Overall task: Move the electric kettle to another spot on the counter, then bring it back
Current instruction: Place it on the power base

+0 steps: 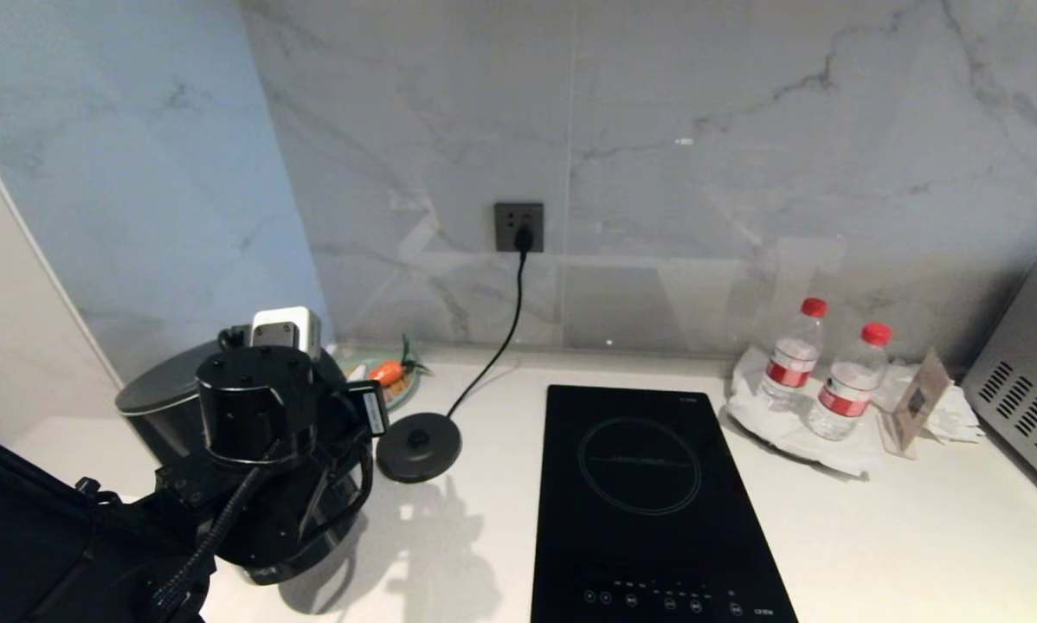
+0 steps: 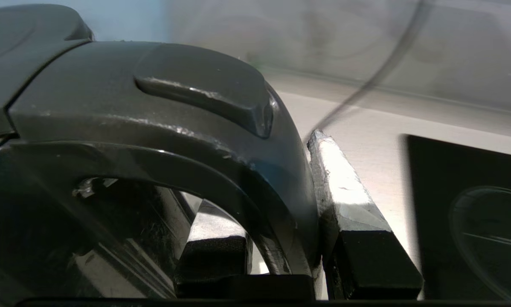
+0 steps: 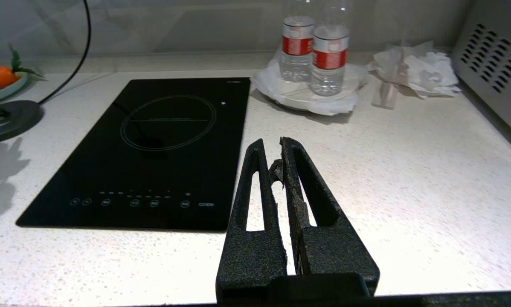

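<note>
1. Dark see-through glass makes up the body of the tall round electric kettle [image 1: 159, 407], which has a flat grey lid and a thick loop handle; it stands at the far left of the pale, speckled stone tabletop [image 1: 873, 536], off its flat round base disc [image 1: 418, 446], which lies just beside it with a cord running up to the wall socket [image 1: 518, 227].
2. Beyond the disc is a smooth black glass hob [image 1: 648, 502], and past that two clear water bottles [image 1: 817, 368] with red caps on crumpled white paper.
3. The left end effector [image 2: 281, 238] sits at the kettle's handle, one finger inside the loop and the other [image 2: 345, 200] against its outer face, clamped on the handle.
4. The right end effector [image 3: 276, 164] hangs low over bare tabletop near the hob's front corner, well apart from the kettle, its rough black fingers pressed together on nothing.
</note>
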You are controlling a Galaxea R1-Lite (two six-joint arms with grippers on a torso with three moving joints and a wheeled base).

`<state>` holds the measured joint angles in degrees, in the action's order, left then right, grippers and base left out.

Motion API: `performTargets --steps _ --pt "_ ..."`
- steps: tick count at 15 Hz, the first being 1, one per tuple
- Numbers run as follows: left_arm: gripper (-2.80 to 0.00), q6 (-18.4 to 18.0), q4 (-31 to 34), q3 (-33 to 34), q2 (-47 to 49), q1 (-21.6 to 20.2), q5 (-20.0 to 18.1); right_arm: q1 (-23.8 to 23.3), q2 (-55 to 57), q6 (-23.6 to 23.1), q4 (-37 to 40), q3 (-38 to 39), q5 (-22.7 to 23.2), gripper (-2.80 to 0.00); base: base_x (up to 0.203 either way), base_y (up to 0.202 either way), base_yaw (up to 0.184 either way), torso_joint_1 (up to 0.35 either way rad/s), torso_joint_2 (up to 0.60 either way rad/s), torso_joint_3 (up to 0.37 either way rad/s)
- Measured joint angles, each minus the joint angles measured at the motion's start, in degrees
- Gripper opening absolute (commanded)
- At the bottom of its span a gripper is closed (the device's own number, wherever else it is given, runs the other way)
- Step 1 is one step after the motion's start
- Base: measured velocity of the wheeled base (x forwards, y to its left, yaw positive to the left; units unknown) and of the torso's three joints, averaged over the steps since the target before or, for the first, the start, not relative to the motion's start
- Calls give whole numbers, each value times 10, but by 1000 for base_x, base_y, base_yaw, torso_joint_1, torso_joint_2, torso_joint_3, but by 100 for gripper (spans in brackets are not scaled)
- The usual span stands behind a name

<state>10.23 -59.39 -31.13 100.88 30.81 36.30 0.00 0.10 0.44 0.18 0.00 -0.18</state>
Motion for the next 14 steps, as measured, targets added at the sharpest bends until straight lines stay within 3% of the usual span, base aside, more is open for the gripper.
performTargets --steps 7,14 --pt "-280 -1 2 -12 1 20 -6 0 0 0 0 0 0 -280 0 0 0 0 0 0" --pt "-280 -8 3 -127 81 77 -4 0 0 0 0 0 0 -280 0 0 0 0 0 0"
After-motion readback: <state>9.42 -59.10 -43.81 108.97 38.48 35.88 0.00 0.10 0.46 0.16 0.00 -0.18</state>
